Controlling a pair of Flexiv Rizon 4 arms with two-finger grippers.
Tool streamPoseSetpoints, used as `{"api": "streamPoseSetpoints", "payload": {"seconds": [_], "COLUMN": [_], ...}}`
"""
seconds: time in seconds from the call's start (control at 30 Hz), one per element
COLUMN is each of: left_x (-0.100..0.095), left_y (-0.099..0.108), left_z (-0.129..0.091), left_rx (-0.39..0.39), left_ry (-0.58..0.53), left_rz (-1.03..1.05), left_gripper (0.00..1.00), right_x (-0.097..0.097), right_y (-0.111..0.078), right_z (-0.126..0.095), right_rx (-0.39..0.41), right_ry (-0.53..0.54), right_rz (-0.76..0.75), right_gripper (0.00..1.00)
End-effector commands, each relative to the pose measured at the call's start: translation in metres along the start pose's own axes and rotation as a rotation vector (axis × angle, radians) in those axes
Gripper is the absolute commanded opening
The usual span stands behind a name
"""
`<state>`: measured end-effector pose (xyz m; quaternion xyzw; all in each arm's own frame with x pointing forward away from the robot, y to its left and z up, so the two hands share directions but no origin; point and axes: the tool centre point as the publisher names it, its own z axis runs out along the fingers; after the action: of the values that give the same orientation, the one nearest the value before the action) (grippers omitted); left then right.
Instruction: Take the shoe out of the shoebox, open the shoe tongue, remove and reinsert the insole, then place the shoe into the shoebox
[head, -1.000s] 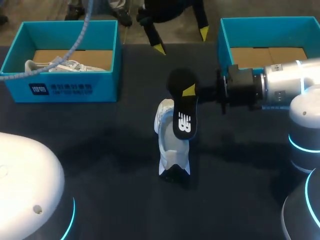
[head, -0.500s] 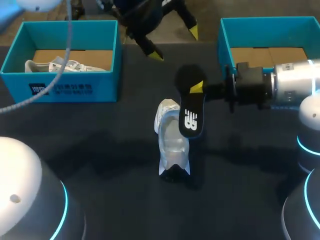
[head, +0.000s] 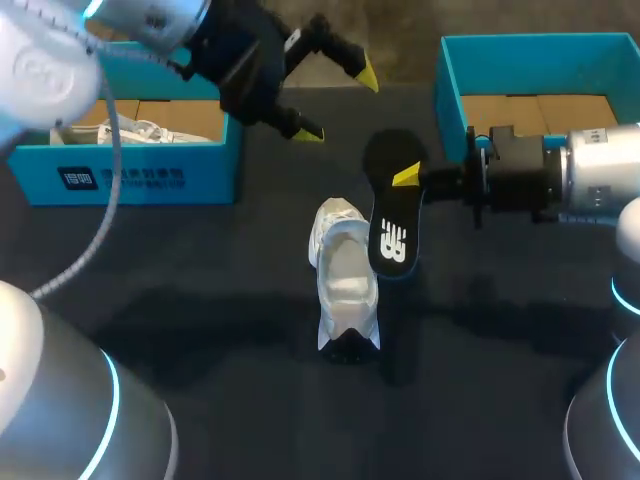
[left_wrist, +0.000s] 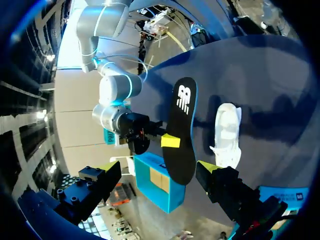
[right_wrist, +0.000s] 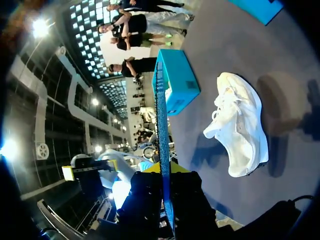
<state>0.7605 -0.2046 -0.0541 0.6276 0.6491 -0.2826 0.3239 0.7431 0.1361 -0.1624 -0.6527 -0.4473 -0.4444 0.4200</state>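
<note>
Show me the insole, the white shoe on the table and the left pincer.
insole (head: 393, 243), head view, on its white logo.
white shoe (head: 345, 288), head view, middle of its upper side.
left pincer (head: 339, 104), head view, midway between its open yellow tips.

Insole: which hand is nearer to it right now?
Right. The right hand grips the insole at its edge; the left hand is open, apart from it.

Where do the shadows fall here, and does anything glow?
Head view: soft dark shadows spread over the table either side of the white shoe; blue rings glow at the near corners. Right wrist view: a rounded shadow lies beside the shoe, probably from the insole. Left wrist view: similar shadows beyond the shoe.
</note>
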Motion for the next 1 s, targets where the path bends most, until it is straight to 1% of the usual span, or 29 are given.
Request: {"api": "streamPoseSetpoints", "payload": {"seconds": [0.03,0.3,0.47,0.63,0.73,1.0], "left_x": [0.011,0.020,0.025,0.032,0.036,0.036], "left_y": [-0.013,-0.020,-0.024,-0.028,-0.029,-0.029], "left_z": [0.004,0.011,0.014,0.017,0.020,0.020], "left_rx": [-0.028,-0.035,-0.033,-0.029,-0.062,-0.062], "left_ry": [-0.418,-0.495,-0.511,-0.511,-0.492,-0.492], "left_rz": [0.009,-0.019,-0.020,-0.023,-0.031,-0.031], "left_gripper": [1.00,1.00,1.00,1.00,1.00,1.00], "right_x": [0.004,0.015,0.020,0.025,0.027,0.031], "right_y": [-0.005,-0.007,-0.006,-0.004,-0.003,0.000], "right_z": [-0.002,-0.004,-0.006,-0.007,-0.007,-0.004], "right_rx": [-0.007,-0.003,-0.011,-0.016,-0.016,-0.014], "right_ry": [0.020,0.054,0.058,0.056,0.053,0.043], "right_rz": [-0.003,-0.009,-0.012,-0.018,-0.022,-0.022], "right_gripper": [0.00,0.00,0.00,0.00,0.00,0.00]}}
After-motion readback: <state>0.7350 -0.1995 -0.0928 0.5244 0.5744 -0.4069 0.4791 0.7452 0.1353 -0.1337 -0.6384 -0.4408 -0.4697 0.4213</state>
